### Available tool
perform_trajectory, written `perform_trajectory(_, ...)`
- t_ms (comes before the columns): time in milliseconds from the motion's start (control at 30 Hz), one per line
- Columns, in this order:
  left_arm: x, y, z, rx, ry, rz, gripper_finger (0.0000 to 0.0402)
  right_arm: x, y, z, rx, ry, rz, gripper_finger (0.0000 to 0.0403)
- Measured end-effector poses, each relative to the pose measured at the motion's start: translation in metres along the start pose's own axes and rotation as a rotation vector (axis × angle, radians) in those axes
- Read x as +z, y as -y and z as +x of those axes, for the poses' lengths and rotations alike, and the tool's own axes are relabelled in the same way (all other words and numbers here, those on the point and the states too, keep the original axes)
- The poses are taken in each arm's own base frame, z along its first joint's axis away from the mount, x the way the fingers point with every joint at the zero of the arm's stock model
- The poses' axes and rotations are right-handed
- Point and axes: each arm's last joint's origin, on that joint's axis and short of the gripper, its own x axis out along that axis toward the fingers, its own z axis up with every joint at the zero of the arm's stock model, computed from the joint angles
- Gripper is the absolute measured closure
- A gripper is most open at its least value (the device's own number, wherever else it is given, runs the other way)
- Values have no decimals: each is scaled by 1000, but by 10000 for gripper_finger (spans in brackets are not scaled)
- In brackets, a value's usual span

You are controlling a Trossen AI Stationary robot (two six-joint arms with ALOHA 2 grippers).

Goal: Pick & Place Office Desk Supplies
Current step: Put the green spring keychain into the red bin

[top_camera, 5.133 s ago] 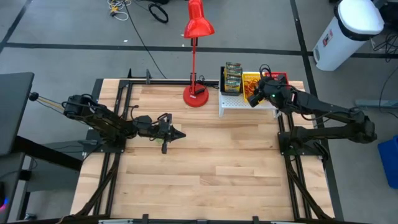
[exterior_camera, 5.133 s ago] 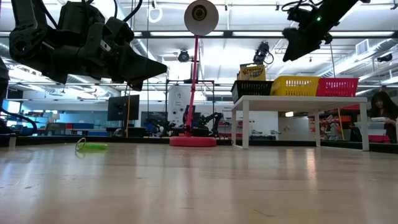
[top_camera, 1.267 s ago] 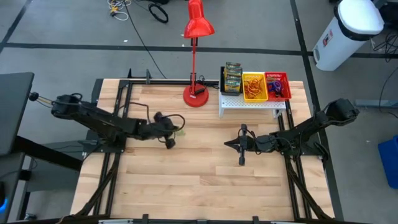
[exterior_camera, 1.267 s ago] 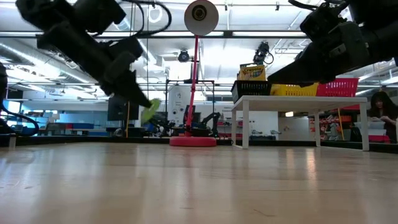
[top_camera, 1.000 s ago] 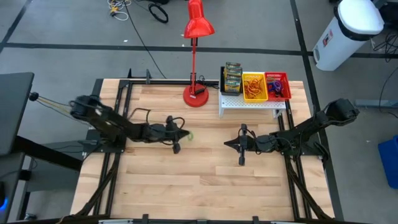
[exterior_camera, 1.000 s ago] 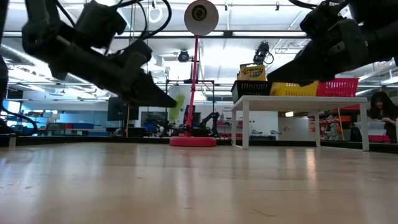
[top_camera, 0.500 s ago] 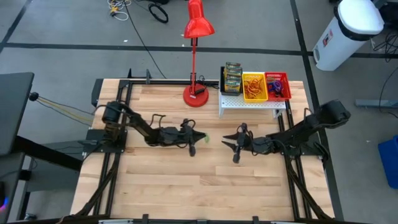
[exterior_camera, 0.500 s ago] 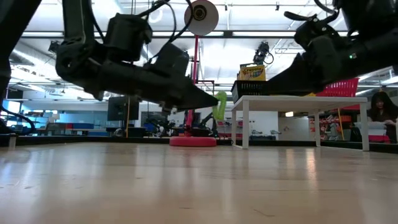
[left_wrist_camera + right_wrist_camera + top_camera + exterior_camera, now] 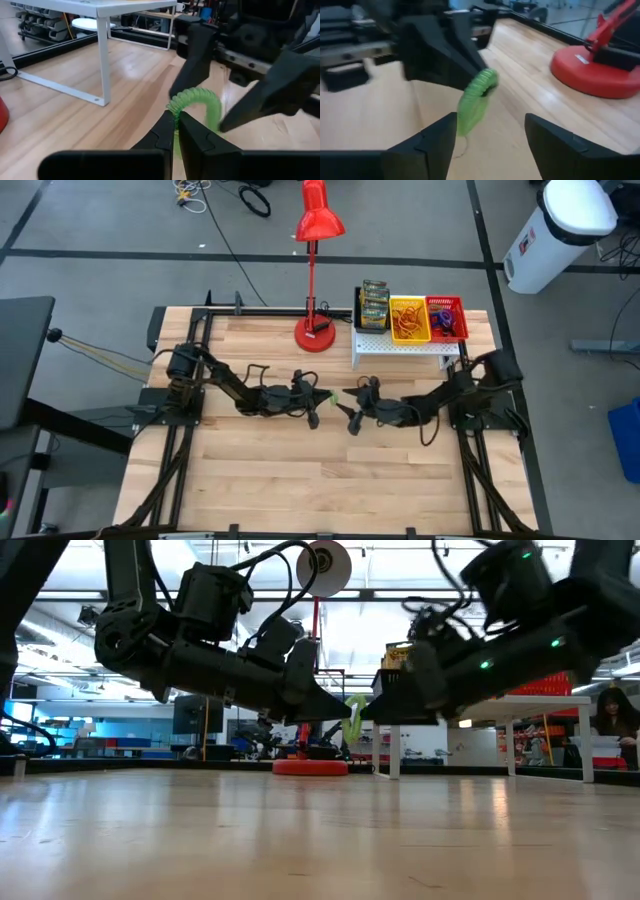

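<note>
**Green band held between two grippers above the table middle**

The left gripper (image 9: pixel 328 397) pinches a green rubber band (image 9: pixel 196 102) between its closed, smooth dark fingers; the band is a ribbed, springy loop arching up from the fingertips, clear of the pale wooden table (image 9: pixel 300 480), near its middle; the right gripper (image 9: pixel 345 402) faces it from the right, its blocky black jaws spread wide to either side of the loop, not touching it as far as can be seen; in the low view the tips of the two grippers face each other across a small gap and the band shows between them as a green loop (image 9: pixel 354 712); on the white stand at the far right sit three mesh bins, black (image 9: pixel 374 306), yellow (image 9: pixel 408 319) and red (image 9: pixel 446 318); their contents are too small to tell apart.
</note>
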Motion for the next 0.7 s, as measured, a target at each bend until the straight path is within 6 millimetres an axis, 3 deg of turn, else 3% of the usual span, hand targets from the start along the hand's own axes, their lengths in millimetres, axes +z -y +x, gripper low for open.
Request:
perform_trajectory(167, -1, 0, 0, 1, -6, -2, 383, -4, 0, 17, -2, -3, 11, 175)
perform_trajectory(500, -2, -1, 0, 13, -23, 11, 383, 0, -6, 18, 31, 36, 10, 311)
perform_trajectory(600, -3, -1, 0, 28, -21, 22, 383, -1, -8, 17, 35, 28, 1, 309)
perform_trajectory(700, -3, -1, 0, 33, -27, 27, 383, -2, -10, 15, 34, 28, -2, 281)
